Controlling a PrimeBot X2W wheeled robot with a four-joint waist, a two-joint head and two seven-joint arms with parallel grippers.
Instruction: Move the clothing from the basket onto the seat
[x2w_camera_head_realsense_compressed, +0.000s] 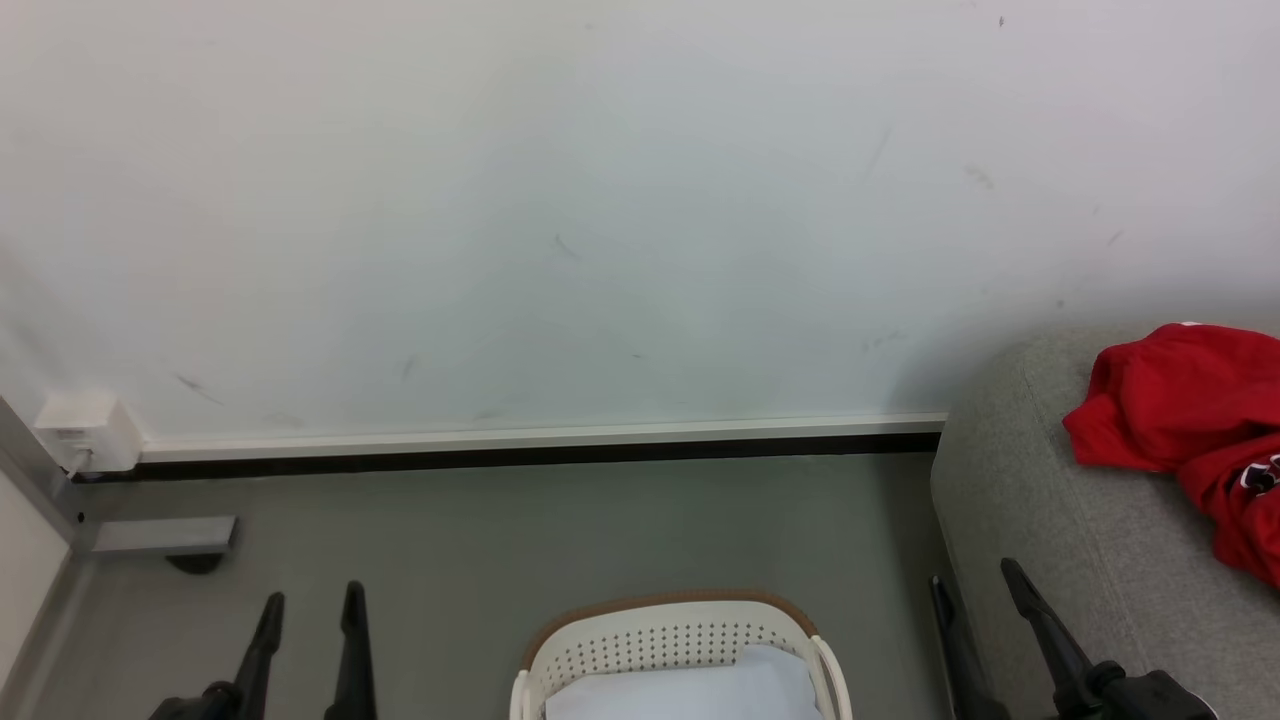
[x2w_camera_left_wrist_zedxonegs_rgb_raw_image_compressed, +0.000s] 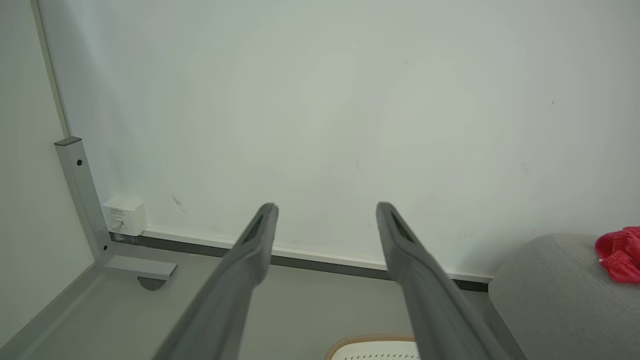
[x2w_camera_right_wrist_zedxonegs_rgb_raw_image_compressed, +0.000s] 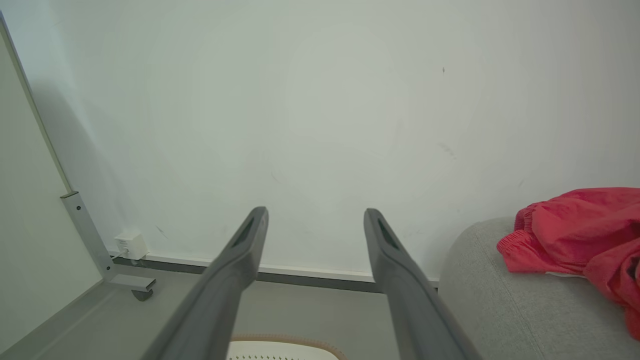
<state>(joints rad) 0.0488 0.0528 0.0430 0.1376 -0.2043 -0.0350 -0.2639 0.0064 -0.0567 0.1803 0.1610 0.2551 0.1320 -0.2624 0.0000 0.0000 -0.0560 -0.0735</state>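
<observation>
Wall (x2w_camera_head_realsense_compressed: 600, 200): white, your upper frame.
Clothing (x2w_camera_head_realsense_compressed: 1180, 410): red, on seat (x2w_camera_head_realsense_compressed: 1040, 520) at right edge, long axis slanting down-right.
Basket (x2w_camera_head_realsense_compressed: 670, 632): bottom centre.
Fingers: left gripper (x2w_camera_head_realsense_compressed: 313, 592), right gripper (x2w_camera_head_realsense_compressed: 972, 571) wide, empty.

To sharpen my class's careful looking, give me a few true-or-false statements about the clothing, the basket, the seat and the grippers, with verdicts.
1. Red clothing lies on the grey seat. True.
2. The left gripper is shut on a garment. False: its fingers stand apart and hold nothing.
3. In the head view the basket sits between the left gripper and the right gripper. True.
4. Red garments fill the basket. False: a white sheet shows inside it.
</observation>
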